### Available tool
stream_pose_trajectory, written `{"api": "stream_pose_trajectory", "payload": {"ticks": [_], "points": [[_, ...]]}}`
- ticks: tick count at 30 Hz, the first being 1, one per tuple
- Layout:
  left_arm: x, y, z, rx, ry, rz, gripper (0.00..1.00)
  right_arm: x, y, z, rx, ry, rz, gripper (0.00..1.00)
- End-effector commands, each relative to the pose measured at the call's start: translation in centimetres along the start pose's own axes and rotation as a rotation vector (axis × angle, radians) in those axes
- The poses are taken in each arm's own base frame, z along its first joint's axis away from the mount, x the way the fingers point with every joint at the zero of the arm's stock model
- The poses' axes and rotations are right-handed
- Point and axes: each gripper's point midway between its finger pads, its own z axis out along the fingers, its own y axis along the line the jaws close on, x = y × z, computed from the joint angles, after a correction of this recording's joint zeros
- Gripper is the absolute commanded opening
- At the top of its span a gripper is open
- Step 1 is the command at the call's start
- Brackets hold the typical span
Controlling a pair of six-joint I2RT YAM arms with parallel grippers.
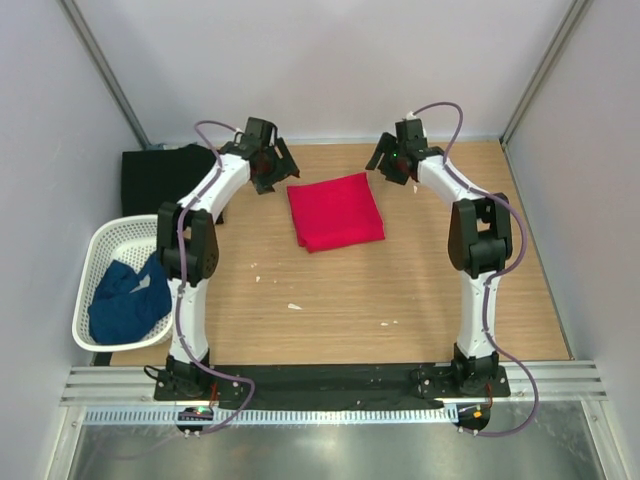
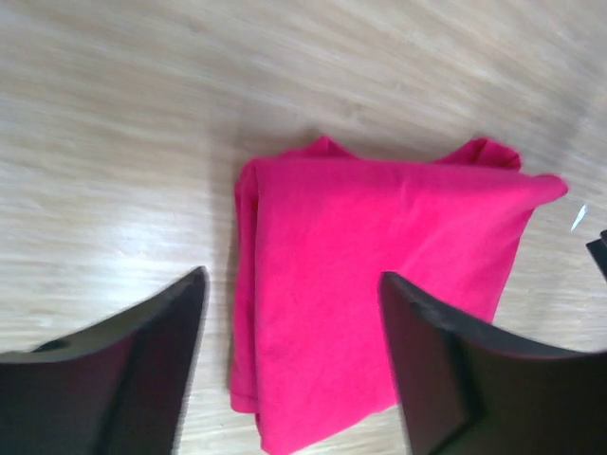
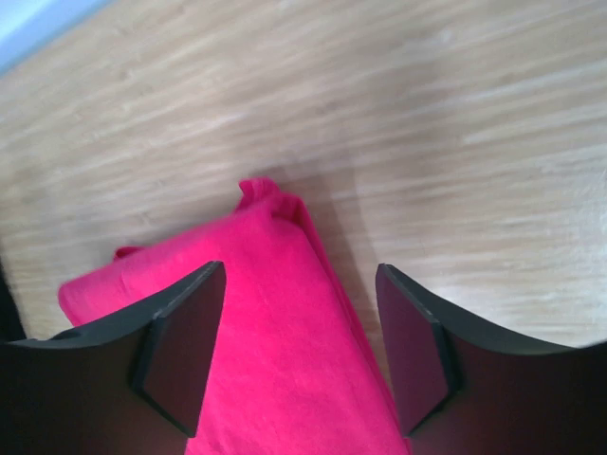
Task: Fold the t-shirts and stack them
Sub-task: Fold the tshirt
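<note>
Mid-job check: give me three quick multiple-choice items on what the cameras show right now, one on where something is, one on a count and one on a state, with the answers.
1. Where is the dark blue t-shirt? A in the white basket; B folded at the centre of the view; C hanging from a tool.
2. How many t-shirts show in the top view? A one; B two; C three.
3. The left tool and right tool are: A both shut on cloth; B both open, holding nothing; C one open, one shut.

Answers:
1 A: it lies bunched inside the basket at the left edge.
2 B: the blue one and the red t-shirt folded at the centre.
3 B: each wrist view shows its tool spread wide, with the red cloth lying below.
</note>
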Motion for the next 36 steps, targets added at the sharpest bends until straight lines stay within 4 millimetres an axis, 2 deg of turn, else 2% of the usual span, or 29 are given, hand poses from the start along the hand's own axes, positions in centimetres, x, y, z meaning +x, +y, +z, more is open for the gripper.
{"api": "stream_pose_trajectory", "payload": {"ticks": [1,2,4,5,6,7,8,9,10,11,13,14,16,18,19,20,21,22,23,25,26,29,33,34,36], "points": [[-4.6,-0.6,-3.1,0.032,-0.111,0.005,0.82,-5.2,2.8,-2.4,-0.100,-0.143,-0.046,0.72],[-4.8,-0.7,-3.9,0.033,-0.120,0.013,0.84,-5.7,3.3,-3.3,-0.119,-0.157,-0.065,0.74],[-3.9,-0.4,-4.9,0.038,-0.116,0.026,0.84,-5.4,4.0,-4.4,-0.156,-0.145,-0.091,0.74],[-4.5,-2.2,-7.0,0.106,-0.173,0.040,0.84,-5.0,4.1,-5.3,-0.170,-0.142,-0.108,0.72],[-2.6,-1.5,-6.5,0.103,-0.147,0.049,0.83,-5.3,4.7,-5.8,-0.204,-0.169,-0.117,0.66],[-2.0,-2.0,-6.8,0.126,-0.154,0.041,0.76,-3.8,4.0,-5.4,-0.212,-0.139,-0.118,0.63],[-1.8,-4.0,-8.0,0.194,-0.189,0.052,0.65,-3.4,4.1,-5.5,-0.231,-0.137,-0.124,0.58],[-0.9,-4.0,-7.7,0.202,-0.180,0.050,0.55,-3.6,4.5,-6.0,-0.256,-0.154,-0.130,0.45],[0.3,-3.9,-7.2,0.201,-0.162,0.048,0.45,-2.2,4.0,-5.5,-0.260,-0.124,-0.133,0.39],[0.8,-4.4,-6.9,0.218,-0.159,0.048,0.31,-2.0,3.9,-5.5,-0.269,-0.123,-0.142,0.34],[2.7,-5.1,-5.7,0.221,-0.122,0.070,0.22,-1.5,4.0,-5.1,-0.298,-0.130,-0.186,0.28],[2.9,-5.4,-5.3,0.227,-0.122,0.080,0.15,-0.7,4.0,-4.9,-0.322,-0.113,-0.204,0.27],[3.3,-5.5,-3.7,0.226,-0.119,0.088,0.10,-0.6,4.7,-4.4,-0.375,-0.116,-0.282,0.27],[1.7,-5.9,-2.2,0.220,-0.183,0.092,0.08,-1.1,4.9,-3.3,-0.374,-0.125,-0.303,0.25],[1.8,-5.2,-1.3,0.191,-0.184,0.100,0.08,-1.5,4.9,-2.9,-0.370,-0.133,-0.305,0.25],[0.6,-5.5,-1.1,0.181,-0.212,0.104,0.06,-1.7,4.9,-2.2,-0.368,-0.135,-0.310,0.24],[0.4,-5.4,-0.6,0.166,-0.213,0.111,0.06,-1.8,4.6,-1.6,-0.351,-0.123,-0.307,0.23],[0.5,-4.6,0.8,0.142,-0.195,0.107,0.04,-2.8,5.4,-1.5,-0.360,-0.138,-0.313,0.22],[-0.3,-5.0,0.8,0.145,-0.205,0.104,0.04,-2.2,4.6,0.0,-0.338,-0.115,-0.310,0.21],[-0.3,-3.9,2.4,0.127,-0.182,0.074,0.03,-2.4,4.9,0.8,-0.338,-0.109,-0.307,0.19],[-0.4,-3.8,2.8,0.126,-0.178,0.065,0.03,-1.8,4.4,1.9,-0.329,-0.086,-0.304,0.19],[-0.3,-2.9,4.6,0.108,-0.160,0.043,0.01,-1.2,3.9,3.6,-0.323,-0.060,-0.284,0.17],[-1.0,-2.1,6.3,0.098,-0.150,0.021,0.01,-1.2,3.8,4.7,-0.315,-0.059,-0.285,0.17],[-1.4,-2.1,6.6,0.100,-0.157,0.017,0.01,-1.8,3.9,4.7,-0.311,-0.074,-0.288,0.17],[-1.0,-1.7,7.8,0.105,-0.128,0.007,0.01,-2.0,3.7,4.9,-0.304,-0.078,-0.290,0.17]]}}
